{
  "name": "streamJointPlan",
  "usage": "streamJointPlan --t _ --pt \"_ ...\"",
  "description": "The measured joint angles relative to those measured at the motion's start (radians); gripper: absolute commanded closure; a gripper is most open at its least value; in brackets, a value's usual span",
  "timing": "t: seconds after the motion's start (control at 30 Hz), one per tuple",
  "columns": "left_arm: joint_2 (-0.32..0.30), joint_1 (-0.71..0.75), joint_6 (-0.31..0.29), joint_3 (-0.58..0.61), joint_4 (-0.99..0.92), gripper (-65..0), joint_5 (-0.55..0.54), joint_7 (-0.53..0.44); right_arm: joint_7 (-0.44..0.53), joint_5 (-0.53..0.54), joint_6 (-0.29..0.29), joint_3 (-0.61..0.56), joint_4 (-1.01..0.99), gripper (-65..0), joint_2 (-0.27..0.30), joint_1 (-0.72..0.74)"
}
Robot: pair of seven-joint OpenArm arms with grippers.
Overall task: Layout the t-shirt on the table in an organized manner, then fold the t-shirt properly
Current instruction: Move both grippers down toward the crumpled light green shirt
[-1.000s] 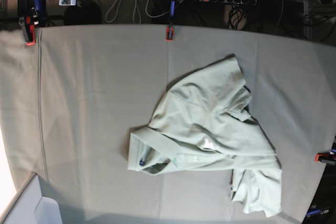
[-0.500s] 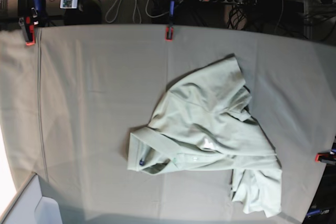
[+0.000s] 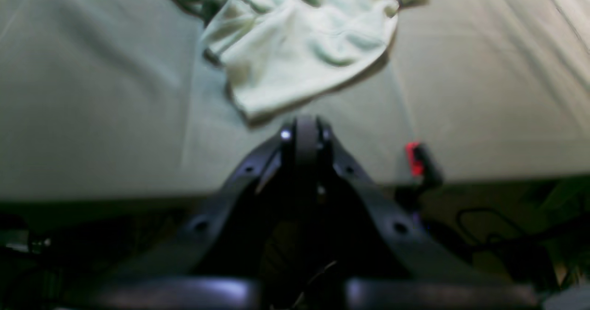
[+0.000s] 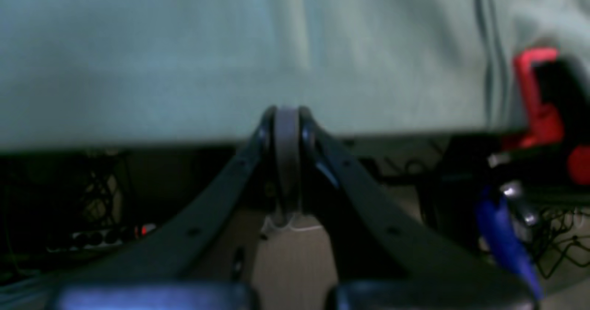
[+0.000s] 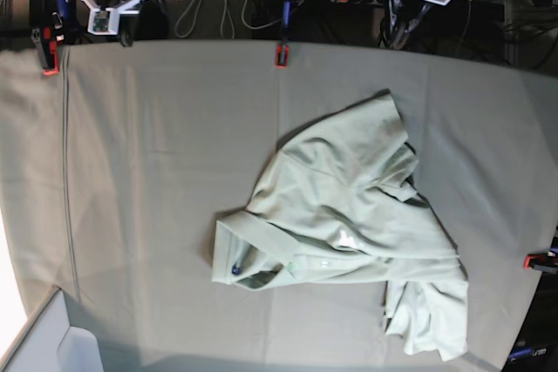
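The t-shirt (image 5: 349, 233) lies crumpled toward the table's (image 5: 157, 172) right edge. Left gripper (image 3: 306, 125) and right gripper (image 4: 286, 116), jaws closed and apparently empty, sit at the far edge. Risk: pinching several bunched layers together would drag the shirt instead of spreading it.

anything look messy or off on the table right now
Yes: the t-shirt lies crumpled on the table, rumpled and folded over itself, with one part bunched near the table's corner. Nothing looks torn or spilled.
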Motion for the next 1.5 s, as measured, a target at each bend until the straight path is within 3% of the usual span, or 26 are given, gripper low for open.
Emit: streamJointPlan --t 0.47,0.6,0.73,0.87,0.93,1.13,1.2,1.33,1.5 --pt "-0.001 -0.114 0.002 -0.005 0.098 -0.6 0.001 0.197 -0.007 0.0 0.0 0.014 0.245 0.0 0.0 -0.012" --pt "0.0 -0.147 0.002 -0.004 0.11 -6.7 0.001 0.196 -0.133 0.0 0.0 -0.027 0.251 -0.4 0.003 0.036" --pt "-0.001 -0.198 0.003 -0.003 0.103 -17.2 0.001 0.195 -0.264 0.0 0.003 -0.041 0.254 -5.6 0.005 0.101" --pt "0.0 -0.243 0.002 -0.003 0.066 -21.5 0.001 0.194 -0.335 0.0 0.003 -0.088 0.254 -9.7 0.015 0.138" --pt "0.016 -0.275 0.003 -0.011 0.037 -21.7 0.001 0.196 -0.365 0.0 0.003 -0.111 0.254 -11.8 0.04 0.162" --pt "0.085 -0.332 0.004 -0.069 -0.054 -21.7 0.001 0.199 -0.477 -0.001 0.003 -0.137 0.255 -19.3 0.039 0.24" --pt "0.089 -0.342 0.001 -0.093 -0.066 -21.7 0.001 0.243 -0.5 -0.003 0.003 -0.166 0.255 -22.5 0.042 0.264" --pt "0.085 -0.349 0.0 -0.115 -0.064 -21.8 0.001 0.293 -0.507 -0.003 0.003 -0.22 0.255 -26.8 0.037 0.31" --pt "0.091 -0.349 0.001 -0.188 -0.016 -21.8 -0.002 0.307 -0.504 0.0 0.003 -0.313 0.235 -27.5 0.036 0.392"
